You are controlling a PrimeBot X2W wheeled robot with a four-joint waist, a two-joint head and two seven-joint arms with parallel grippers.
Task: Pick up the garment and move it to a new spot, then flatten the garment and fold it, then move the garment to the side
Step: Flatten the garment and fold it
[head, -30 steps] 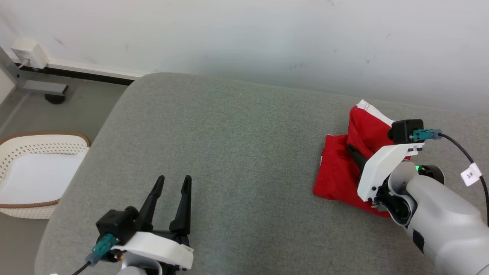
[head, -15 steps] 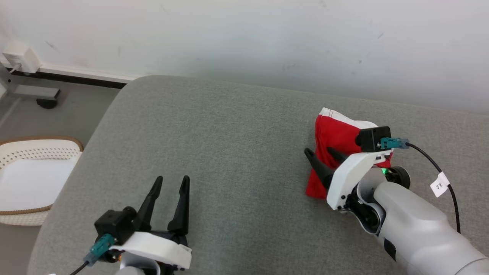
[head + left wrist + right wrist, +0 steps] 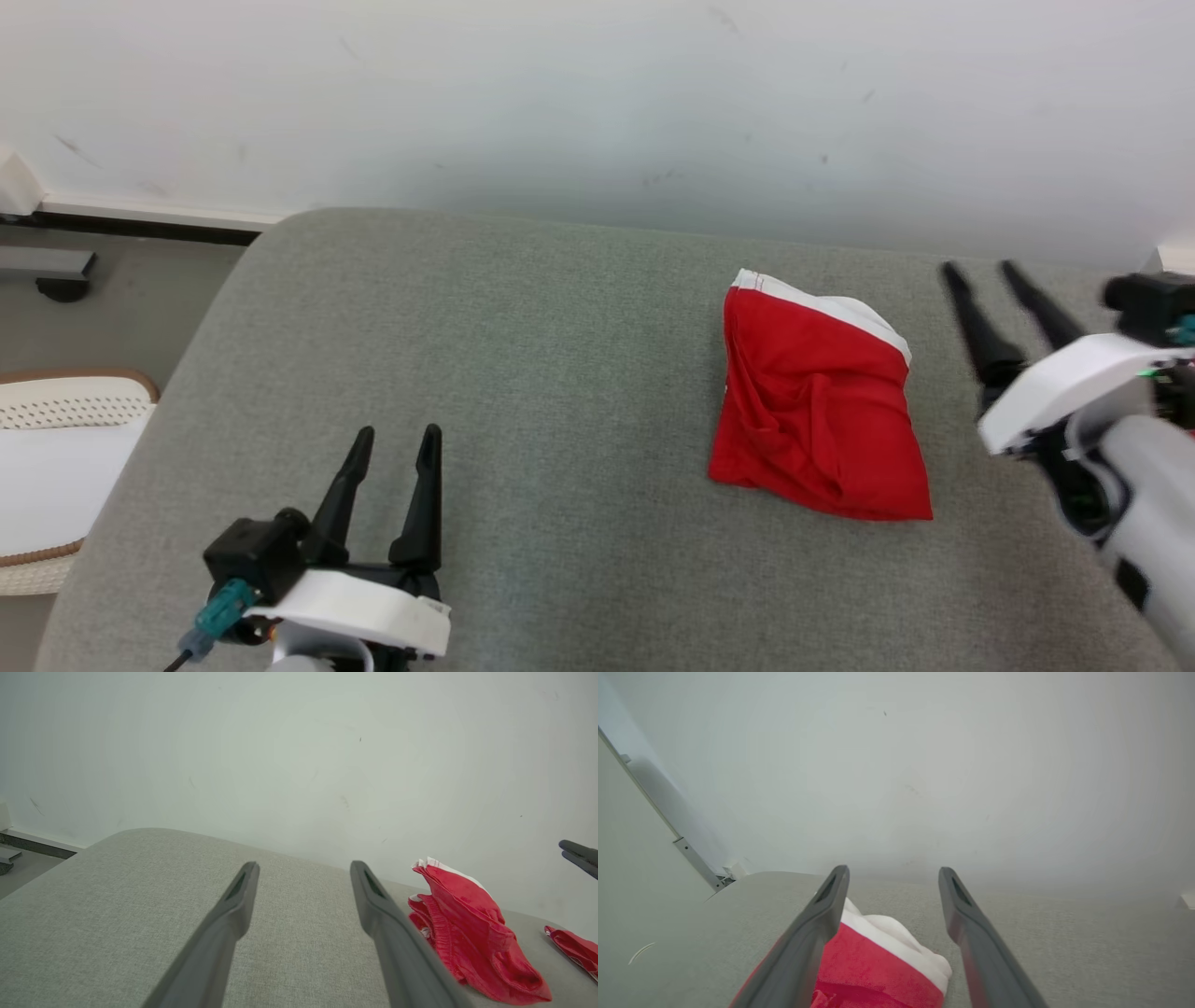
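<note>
Garment, red with a white band, lying loosely folded right of centre on the grey padded surface; soft, light and limp, I judge. I would pinch all layers at a near corner. Left tool and right tool both stand apart, empty.

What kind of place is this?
Likely an indoor room set up for folding laundry: grey cushioned surface against a bare white wall, red garment on it, white basket beside.
</note>
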